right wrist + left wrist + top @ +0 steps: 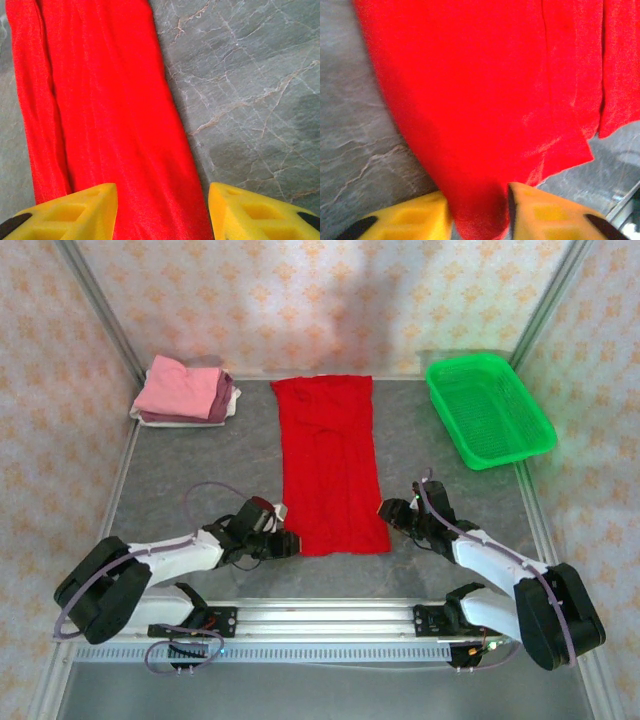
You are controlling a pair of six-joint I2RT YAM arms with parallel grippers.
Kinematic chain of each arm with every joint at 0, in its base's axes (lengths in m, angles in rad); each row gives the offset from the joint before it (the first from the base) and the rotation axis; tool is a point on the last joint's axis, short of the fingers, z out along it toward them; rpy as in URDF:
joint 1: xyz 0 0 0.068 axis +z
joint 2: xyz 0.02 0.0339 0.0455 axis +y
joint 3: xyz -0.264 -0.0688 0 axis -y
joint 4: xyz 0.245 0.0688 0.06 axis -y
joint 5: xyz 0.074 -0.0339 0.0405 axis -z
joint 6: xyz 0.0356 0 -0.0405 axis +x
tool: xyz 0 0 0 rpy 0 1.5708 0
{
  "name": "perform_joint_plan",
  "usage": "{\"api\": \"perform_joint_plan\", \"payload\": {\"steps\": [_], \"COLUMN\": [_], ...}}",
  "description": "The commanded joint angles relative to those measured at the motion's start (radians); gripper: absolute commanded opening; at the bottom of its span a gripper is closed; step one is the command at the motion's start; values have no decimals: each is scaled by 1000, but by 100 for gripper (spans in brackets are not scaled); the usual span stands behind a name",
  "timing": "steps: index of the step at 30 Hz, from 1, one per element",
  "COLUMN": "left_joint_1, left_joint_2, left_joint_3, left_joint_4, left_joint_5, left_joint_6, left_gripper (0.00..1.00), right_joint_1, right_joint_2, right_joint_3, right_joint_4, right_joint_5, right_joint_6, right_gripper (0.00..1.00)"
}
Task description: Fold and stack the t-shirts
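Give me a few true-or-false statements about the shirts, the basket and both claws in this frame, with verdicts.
1. The red t-shirt lies as a long strip mid-table. True.
2. The green basket stands at the far left. False: it stands at the far right; the folded stack is at the far left.
3. A pink shirt tops that stack. True.
4. The right claw is clamped on the cloth. False: its fingers stand wide apart over the shirt's near right edge.
5. The left claw has red cloth between its fingers. True.

The red t-shirt looks blurred, cropped above.
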Motion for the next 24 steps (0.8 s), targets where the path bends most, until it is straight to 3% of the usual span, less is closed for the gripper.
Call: {"api": "perform_joint_plan", "payload": {"steps": [1, 8, 20, 24], "left_joint_1": [-7, -8, -8, -7], "left_joint_2": [12, -8, 5, 10], "left_joint_3": [24, 17, -1, -2], "left_joint_4": [10, -38, -38, -35], "left_joint_5": [-36, -95, -124, -116], "left_joint_6": [0, 10, 13, 14], "left_gripper": [26, 1, 0, 0], "right_joint_1": [-3, -2, 34, 52], "right_joint_2": [-19, -54, -45, 6], "right_joint_3": [-18, -32, -46, -43], "right_joint_4": [-7, -87, -141, -100], "right_joint_5": [0, -120, -168, -199], "right_joint_6": [-16, 8, 11, 32], "right_gripper": [51, 52, 51, 44]}}
